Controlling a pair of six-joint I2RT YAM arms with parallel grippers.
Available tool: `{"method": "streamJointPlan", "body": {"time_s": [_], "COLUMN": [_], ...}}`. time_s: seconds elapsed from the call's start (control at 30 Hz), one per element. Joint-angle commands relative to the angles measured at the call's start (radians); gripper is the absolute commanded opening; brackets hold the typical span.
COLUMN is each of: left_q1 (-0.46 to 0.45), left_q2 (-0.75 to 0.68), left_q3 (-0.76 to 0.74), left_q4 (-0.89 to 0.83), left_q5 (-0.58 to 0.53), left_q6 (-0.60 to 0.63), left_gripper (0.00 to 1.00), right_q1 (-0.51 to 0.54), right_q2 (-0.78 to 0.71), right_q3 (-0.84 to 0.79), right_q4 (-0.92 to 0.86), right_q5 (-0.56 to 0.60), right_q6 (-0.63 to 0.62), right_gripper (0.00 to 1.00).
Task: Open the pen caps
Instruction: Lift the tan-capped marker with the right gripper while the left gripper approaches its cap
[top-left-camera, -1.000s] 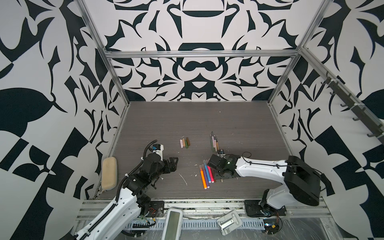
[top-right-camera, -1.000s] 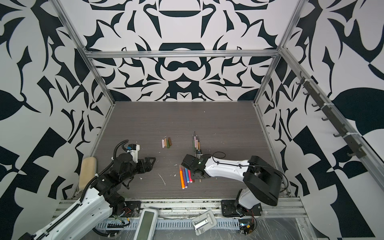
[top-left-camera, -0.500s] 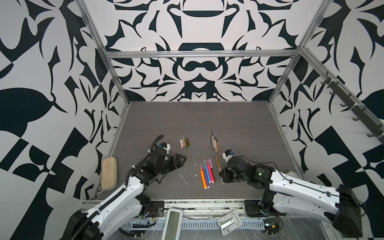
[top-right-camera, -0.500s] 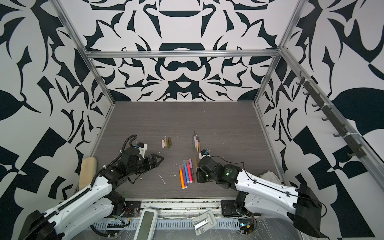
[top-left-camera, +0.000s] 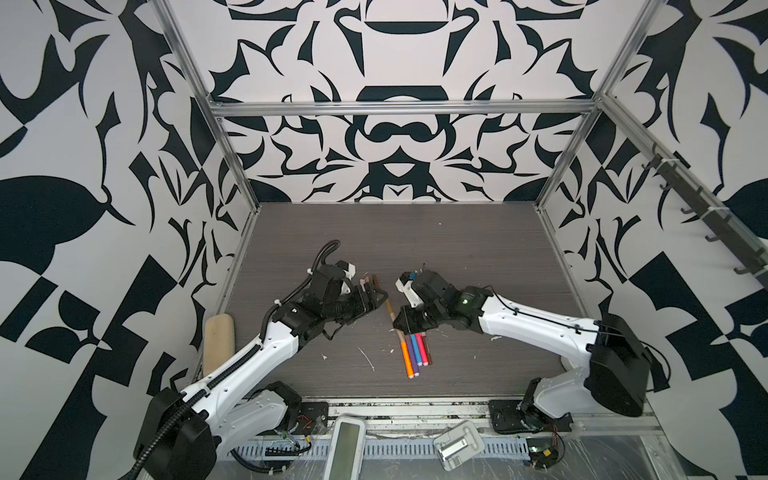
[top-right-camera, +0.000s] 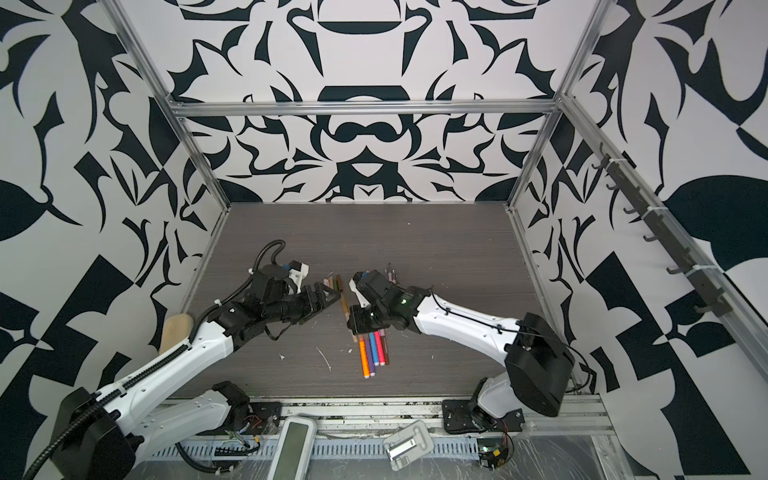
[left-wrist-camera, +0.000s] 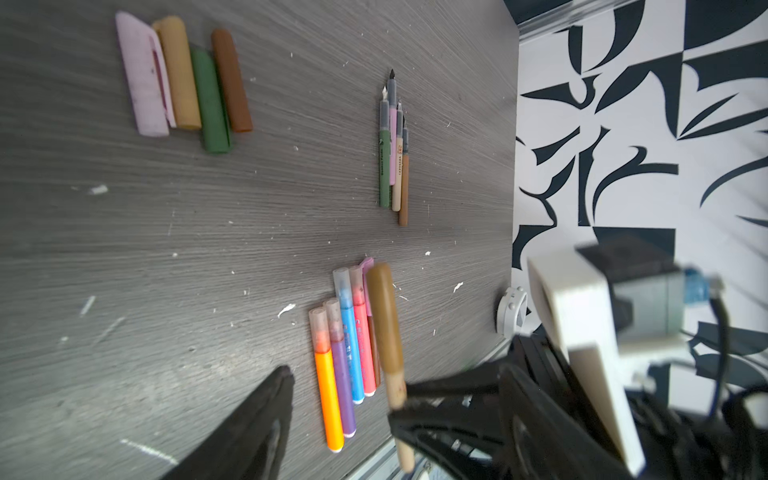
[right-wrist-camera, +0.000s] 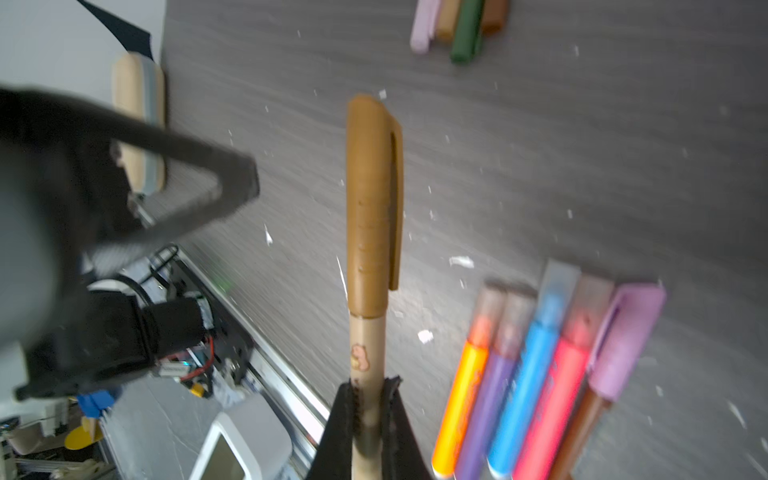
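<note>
My right gripper (right-wrist-camera: 368, 388) is shut on the pale barrel of a tan pen (right-wrist-camera: 368, 349), held off the table. Its ochre-brown pen cap (right-wrist-camera: 372, 199) is on and points toward my left gripper (left-wrist-camera: 340, 390). That gripper is open, and one of its fingers (right-wrist-camera: 208, 183) hangs just beside the cap without touching it. In both top views the two grippers (top-left-camera: 382, 297) (top-left-camera: 405, 322) meet mid-table over the held pen (top-right-camera: 344, 309). Several capped pens (left-wrist-camera: 345, 353) lie in a row below. Several loose pen caps (left-wrist-camera: 183, 79) and uncapped pens (left-wrist-camera: 392, 145) lie further back.
A tan pad (top-left-camera: 219, 345) lies by the left wall. White scraps are scattered over the grey table (top-left-camera: 478, 257). A white device (top-left-camera: 348, 446) and a grey clip (top-left-camera: 457, 444) sit on the front rail. A lilac-capped brown pen (right-wrist-camera: 623, 340) lies beside the row.
The right gripper has risen and swung toward the middle with the tan pen. The left gripper has moved right, up to the cap, and its jaws have narrowed a little.
</note>
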Motion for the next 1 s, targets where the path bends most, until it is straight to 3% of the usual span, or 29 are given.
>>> {"method": "streamJointPlan", "body": {"time_s": [0.0, 0.17, 0.27, 0.43, 0.67, 0.8, 0.83, 0.93, 0.97], "left_q1": [0.042, 0.104, 0.136, 0.155, 0.161, 0.162, 0.163, 0.163, 0.162], "left_q2": [0.050, 0.140, 0.199, 0.296, 0.369, 0.394, 0.396, 0.386, 0.378], "left_q3": [0.068, 0.129, 0.155, 0.193, 0.232, 0.234, 0.232, 0.222, 0.215], "left_q4": [-0.139, -0.175, -0.170, -0.163, -0.176, -0.156, -0.150, -0.141, -0.138], "left_q5": [0.012, 0.025, 0.088, 0.184, 0.229, 0.273, 0.279, 0.281, 0.275], "left_q6": [0.083, 0.154, 0.188, 0.215, 0.243, 0.235, 0.229, 0.222, 0.221], "left_gripper": [0.81, 0.80, 0.77, 0.60, 0.41, 0.00, 0.00, 0.00, 0.00], "right_q1": [-0.008, -0.006, -0.006, -0.003, 0.014, 0.017, 0.017, 0.016, 0.016], "right_q2": [0.044, 0.093, 0.113, 0.132, 0.124, 0.116, 0.111, 0.079, 0.067], "right_q3": [0.094, 0.144, 0.153, 0.171, 0.165, 0.154, 0.148, 0.129, 0.120], "right_q4": [0.002, 0.002, 0.032, 0.055, 0.080, 0.074, 0.071, 0.052, 0.053], "right_q5": [-0.077, -0.092, -0.102, -0.090, -0.050, -0.039, -0.034, 0.000, 0.007], "right_q6": [-0.033, -0.002, 0.027, 0.059, 0.093, 0.096, 0.091, 0.062, 0.057], "right_gripper": [0.00, 0.00, 0.00, 0.00, 0.00, 0.00, 0.01, 0.40, 0.46]}}
